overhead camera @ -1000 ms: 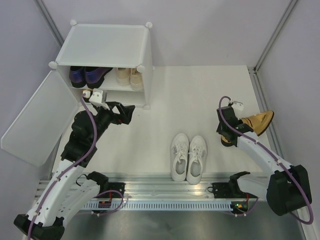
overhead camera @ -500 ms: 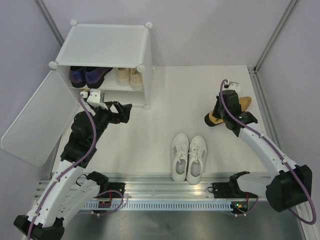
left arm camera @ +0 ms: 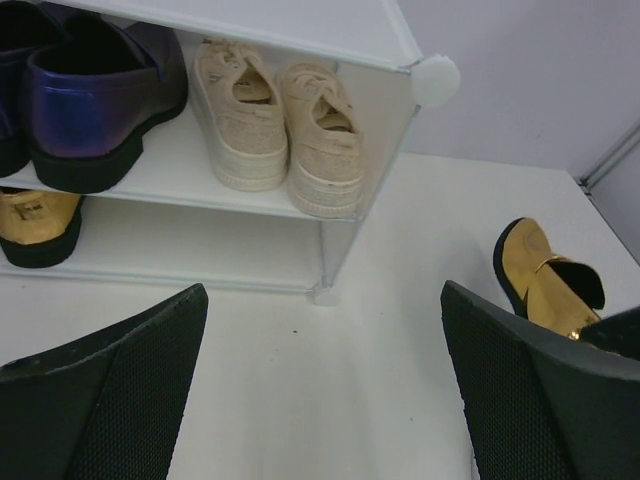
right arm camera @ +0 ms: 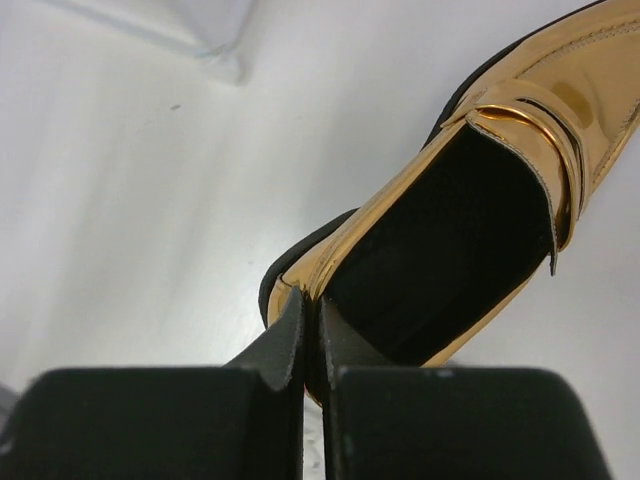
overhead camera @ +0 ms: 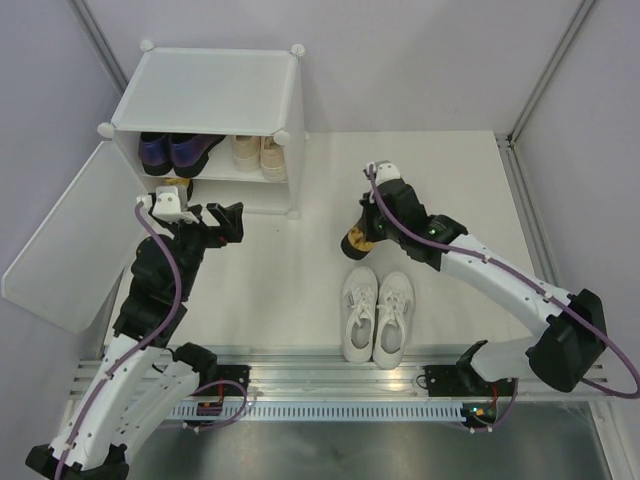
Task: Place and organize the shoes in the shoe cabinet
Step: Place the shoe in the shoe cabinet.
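Note:
The white shoe cabinet (overhead camera: 210, 90) stands at the back left with its door (overhead camera: 70, 240) swung open. Purple loafers (left arm camera: 85, 95) and beige sneakers (left arm camera: 275, 125) sit on its inner shelf. One gold shoe (left arm camera: 35, 225) lies in the lower compartment. My right gripper (right arm camera: 312, 330) is shut on the heel rim of the other gold shoe (right arm camera: 470, 200), holding it over mid-table right of the cabinet (overhead camera: 358, 240). My left gripper (left arm camera: 325, 400) hangs open and empty in front of the cabinet. A pair of white sneakers (overhead camera: 378, 315) rests near the front edge.
The open door panel reaches out along the left side next to my left arm (overhead camera: 150, 290). Purple walls close in the back and both sides. A metal rail (overhead camera: 320, 385) runs along the near edge.
My right arm has carried the gold shoe from the far right edge leftward to mid-table, toward the cabinet. My left gripper has drawn back slightly to the left, still open.

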Tool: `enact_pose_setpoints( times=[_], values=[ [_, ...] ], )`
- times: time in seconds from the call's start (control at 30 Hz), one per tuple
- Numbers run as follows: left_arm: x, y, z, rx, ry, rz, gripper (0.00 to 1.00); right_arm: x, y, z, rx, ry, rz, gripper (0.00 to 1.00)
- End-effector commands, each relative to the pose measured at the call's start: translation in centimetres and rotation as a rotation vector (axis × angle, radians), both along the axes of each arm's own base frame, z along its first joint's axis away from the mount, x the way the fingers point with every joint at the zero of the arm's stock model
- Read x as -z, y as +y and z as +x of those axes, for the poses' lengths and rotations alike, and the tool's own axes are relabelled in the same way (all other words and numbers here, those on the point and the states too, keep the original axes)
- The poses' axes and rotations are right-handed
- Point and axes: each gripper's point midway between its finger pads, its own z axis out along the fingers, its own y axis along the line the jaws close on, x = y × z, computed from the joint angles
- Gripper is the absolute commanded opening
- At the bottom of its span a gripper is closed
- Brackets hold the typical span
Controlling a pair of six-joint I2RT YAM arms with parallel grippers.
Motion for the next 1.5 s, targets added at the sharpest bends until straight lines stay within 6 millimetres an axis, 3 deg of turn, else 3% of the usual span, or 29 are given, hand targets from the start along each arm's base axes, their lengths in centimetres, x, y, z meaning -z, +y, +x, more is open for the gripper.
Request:
enact_pose_setpoints(
  times=[0.0, 0.1, 0.37, 0.43, 0.6, 0.63, 0.73, 0.77, 0.8, 0.87, 0.97, 1.0, 1.07, 1.1, 1.13, 1.17, 1.2, 1.23, 1.3, 1.33, 1.47],
  values=[
    [-0.8, 2.1, -0.1, -0.112, -0.043, -0.017, 1.00, -5.8, 6.1, -0.7, -0.141, -0.145, 0.111, 0.01],
    [-1.3, 3.1, -0.7, -0.152, -0.070, -0.032, 1.00, -6.0, 9.1, -2.2, -0.207, -0.135, 0.129, 0.01],
    [-2.1, 4.9, -1.6, -0.230, -0.111, -0.050, 1.00, -5.3, 18.3, -9.9, -0.634, -0.131, 0.139, 0.01],
    [-1.6, 5.3, -2.0, -0.243, -0.109, -0.050, 1.00, -5.5, 20.1, -12.1, -0.758, -0.143, 0.137, 0.01],
    [-0.5, 6.1, -3.0, -0.263, -0.119, -0.050, 1.00, -4.2, 23.1, -14.1, -0.920, -0.111, 0.134, 0.01],
    [-0.2, 6.3, -3.1, -0.273, -0.118, -0.040, 1.00, -4.8, 23.6, -14.0, -0.933, -0.136, 0.134, 0.01],
    [-0.6, 7.2, -3.6, -0.310, -0.149, -0.039, 1.00, -4.1, 25.2, -13.0, -0.950, -0.167, 0.093, 0.01],
    [-0.8, 7.3, -3.6, -0.311, -0.158, -0.043, 0.93, -4.0, 25.6, -12.5, -0.942, -0.179, 0.079, 0.01],
    [-0.9, 7.3, -3.8, -0.308, -0.168, -0.051, 0.92, -5.0, 26.1, -11.8, -0.931, -0.209, 0.079, 0.01],
    [-0.8, 7.5, -3.9, -0.319, -0.166, -0.062, 0.99, -3.9, 27.0, -10.5, -0.908, -0.225, 0.032, 0.01],
    [-0.8, 8.3, -4.1, -0.362, -0.167, -0.085, 1.00, -3.4, 28.5, -8.7, -0.892, -0.264, -0.009, 0.01],
    [-0.9, 8.4, -4.2, -0.365, -0.168, -0.087, 1.00, -4.4, 29.0, -7.7, -0.865, -0.299, -0.016, 0.01],
    [-0.9, 8.5, -4.5, -0.365, -0.177, -0.102, 1.00, -3.1, 29.9, -6.4, -0.853, -0.316, -0.059, 0.01],
    [-1.0, 8.5, -4.6, -0.365, -0.181, -0.109, 1.00, -4.2, 30.5, -5.6, -0.829, -0.348, -0.059, 0.01],
    [-1.1, 8.5, -4.7, -0.363, -0.185, -0.112, 1.00, -2.8, 31.2, -4.9, -0.829, -0.340, -0.076, 0.01],
    [-1.2, 8.6, -4.8, -0.369, -0.187, -0.116, 1.00, -2.7, 31.8, -4.6, -0.832, -0.350, -0.078, 0.01],
    [-1.2, 8.6, -4.8, -0.369, -0.189, -0.118, 1.00, -4.1, 32.1, -3.3, -0.799, -0.389, -0.077, 0.01],
    [-1.1, 8.6, -4.8, -0.369, -0.188, -0.124, 1.00, -2.7, 32.7, -2.6, -0.796, -0.377, -0.093, 0.01],
    [-1.2, 8.5, -4.9, -0.361, -0.191, -0.131, 1.00, -3.9, 33.6, -1.3, -0.782, -0.420, -0.077, 0.01],
    [-1.2, 8.4, -4.9, -0.359, -0.192, -0.132, 1.00, -2.6, 34.3, -0.9, -0.786, -0.413, -0.087, 0.01],
    [-1.2, 8.4, -5.0, -0.358, -0.193, -0.134, 1.00, -2.8, 35.7, 1.5, -0.763, -0.453, -0.073, 0.01]
  ],
)
